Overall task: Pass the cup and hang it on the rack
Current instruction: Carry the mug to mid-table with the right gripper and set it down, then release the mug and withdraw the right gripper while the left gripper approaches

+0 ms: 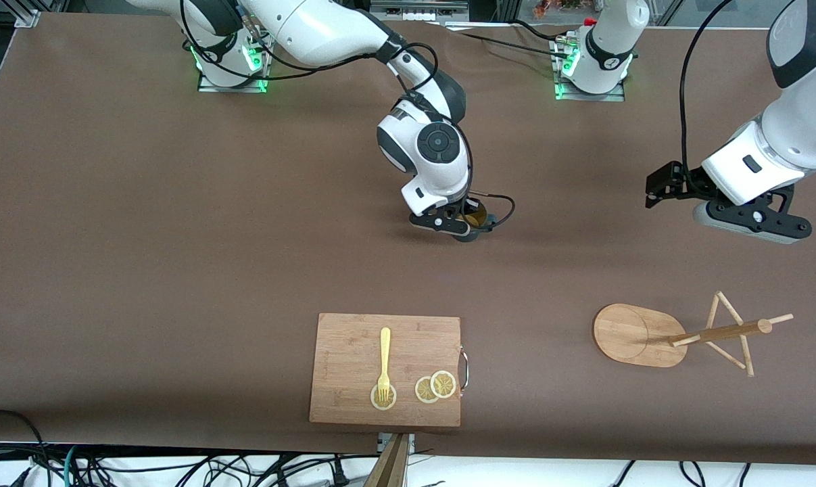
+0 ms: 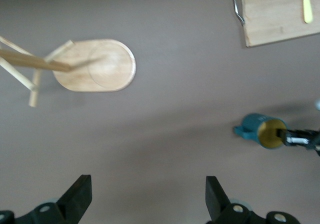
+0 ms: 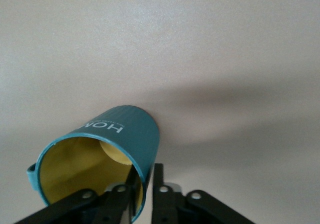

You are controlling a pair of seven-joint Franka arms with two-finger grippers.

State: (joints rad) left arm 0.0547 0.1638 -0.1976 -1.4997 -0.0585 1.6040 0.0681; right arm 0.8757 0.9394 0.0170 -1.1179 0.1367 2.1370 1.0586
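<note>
The dark teal cup point(image 1: 478, 220) with a mustard-yellow inside stands upright on the middle of the table. My right gripper point(image 1: 458, 226) is shut on its rim, one finger inside and one outside, as the right wrist view shows at the cup point(image 3: 107, 144) and gripper point(image 3: 146, 189). The left wrist view also shows the cup point(image 2: 257, 128). The bamboo rack point(image 1: 634, 335) stands toward the left arm's end, nearer the front camera, and shows in the left wrist view point(image 2: 100, 66). My left gripper point(image 1: 752, 226) is open and empty in the air point(image 2: 148, 194).
A bamboo cutting board point(image 1: 353, 352) lies near the front edge with a yellow fork point(image 1: 385, 358) and lemon slices point(image 1: 436, 387) on it. It also shows in the left wrist view point(image 2: 280, 24). Brown table surface lies between the cup and the rack.
</note>
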